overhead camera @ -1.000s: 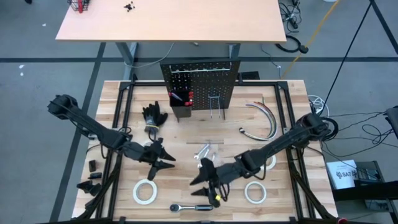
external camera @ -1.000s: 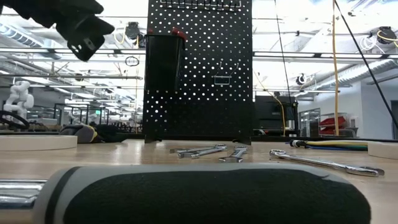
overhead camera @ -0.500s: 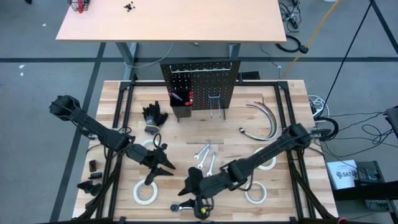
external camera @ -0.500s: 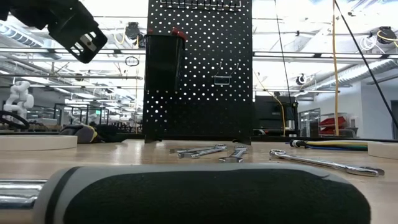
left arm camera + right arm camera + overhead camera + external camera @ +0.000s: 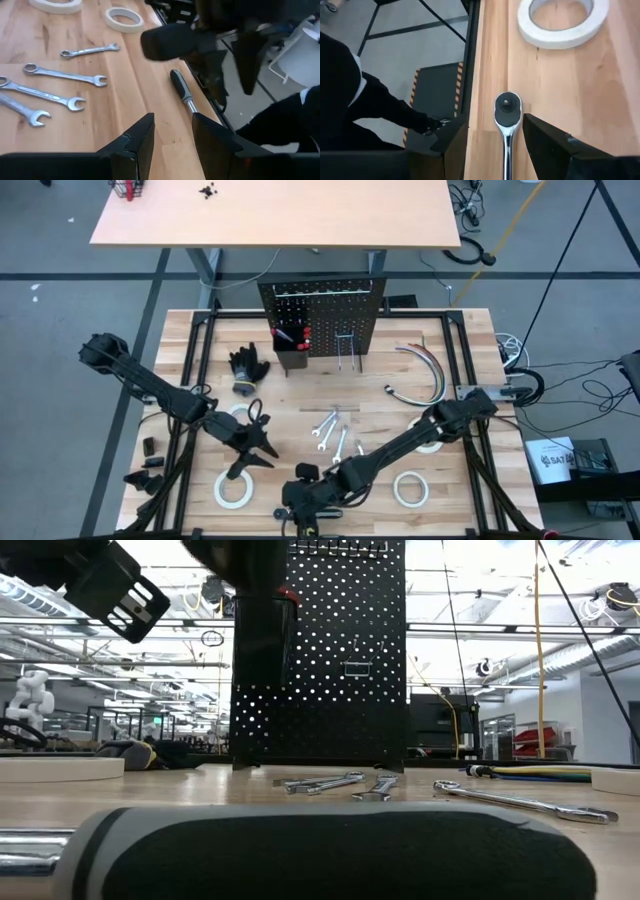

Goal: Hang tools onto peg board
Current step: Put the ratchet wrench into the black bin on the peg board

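The right gripper (image 5: 303, 502) hangs low over the near edge of the pale wooden slatted tabletop (image 5: 300, 395), its two dark fingers (image 5: 452, 145) parted with a narrow gap and still well above the round silver head of the black-handled ratchet (image 5: 507, 122), which lies flat on the wood along that edge; the fingers are not yet around the steel shaft and do not appear to press on it. In the left wrist view the same ratchet (image 5: 183, 92) lies just beyond the right arm's dark bulk. The left gripper (image 5: 250, 448) hovers above the table to the left of centre, its fingers (image 5: 137, 142) also moderately parted and holding nothing, with one white tape roll (image 5: 232, 488) flat on the wood just in front of it and another white tape roll (image 5: 410, 488) lying farther right. Several small silver open-end wrenches (image 5: 330, 432) lie loosely together near the middle of the table, apart from both grippers; the low view shows them (image 5: 345, 782) flat on the wood in front of the small upright black perforated peg board (image 5: 320, 315). That peg board stands at the far edge of the table, carrying a black box bin (image 5: 290, 352) in which red- and black-handled screwdrivers (image 5: 296, 336) stand, and thin wire hooks (image 5: 347, 348) beside it. A pair of black gloves (image 5: 247, 367) lies left of the board, and thin curved cables (image 5: 425, 375) rest to its right.
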Tool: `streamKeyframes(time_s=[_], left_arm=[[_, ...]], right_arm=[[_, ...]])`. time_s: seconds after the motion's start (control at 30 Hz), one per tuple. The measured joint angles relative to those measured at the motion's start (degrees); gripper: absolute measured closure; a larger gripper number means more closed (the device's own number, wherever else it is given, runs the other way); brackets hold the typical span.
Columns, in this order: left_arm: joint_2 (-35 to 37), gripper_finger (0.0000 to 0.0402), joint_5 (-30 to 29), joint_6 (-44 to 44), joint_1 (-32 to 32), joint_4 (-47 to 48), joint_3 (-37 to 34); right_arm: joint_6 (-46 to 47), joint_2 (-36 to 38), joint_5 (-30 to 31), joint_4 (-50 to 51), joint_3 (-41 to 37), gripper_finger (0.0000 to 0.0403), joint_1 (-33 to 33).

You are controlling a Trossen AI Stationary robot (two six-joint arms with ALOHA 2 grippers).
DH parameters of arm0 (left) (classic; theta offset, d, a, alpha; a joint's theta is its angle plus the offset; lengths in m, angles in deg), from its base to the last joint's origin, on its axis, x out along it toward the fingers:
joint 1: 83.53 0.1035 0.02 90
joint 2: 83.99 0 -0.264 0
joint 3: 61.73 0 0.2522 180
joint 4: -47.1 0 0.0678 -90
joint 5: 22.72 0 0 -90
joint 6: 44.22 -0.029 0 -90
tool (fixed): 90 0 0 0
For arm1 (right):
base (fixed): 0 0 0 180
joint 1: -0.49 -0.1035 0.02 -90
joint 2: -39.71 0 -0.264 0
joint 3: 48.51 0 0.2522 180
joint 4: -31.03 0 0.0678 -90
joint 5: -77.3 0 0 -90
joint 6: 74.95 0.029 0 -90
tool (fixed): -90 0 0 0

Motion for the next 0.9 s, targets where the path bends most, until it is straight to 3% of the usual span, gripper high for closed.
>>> streamKeyframes(time_s=[0.43,0.6,0.7,0.8,0.9], left_arm=[[0.0,0.0267,1.7,-1.5,0.0,0.8,0.0],[0.0,0.0267,1.7,-1.5,0.0,1.4,0.0],[0.0,0.0267,1.7,-1.5,0.0,2.6,0.0],[0.0,0.0267,1.7,-1.5,0.0,2.8,0.0],[0.0,0.0267,1.7,-1.5,0.0,3.4,-0.1]], right_arm=[[2.0,-4.4,2.5,2.0,0.0,0.0220,-2.8],[0.6,-7.8,10.2,3.7,0.0,0.0220,-4.4],[-1.0,-9.6,11.9,3.8,0.2,0.0222,-5.4],[2.1,-10.6,12.5,7.4,0.5,0.0247,-6.1],[7.9,-10.7,12.8,12.8,0.7,0.0309,-6.1]])
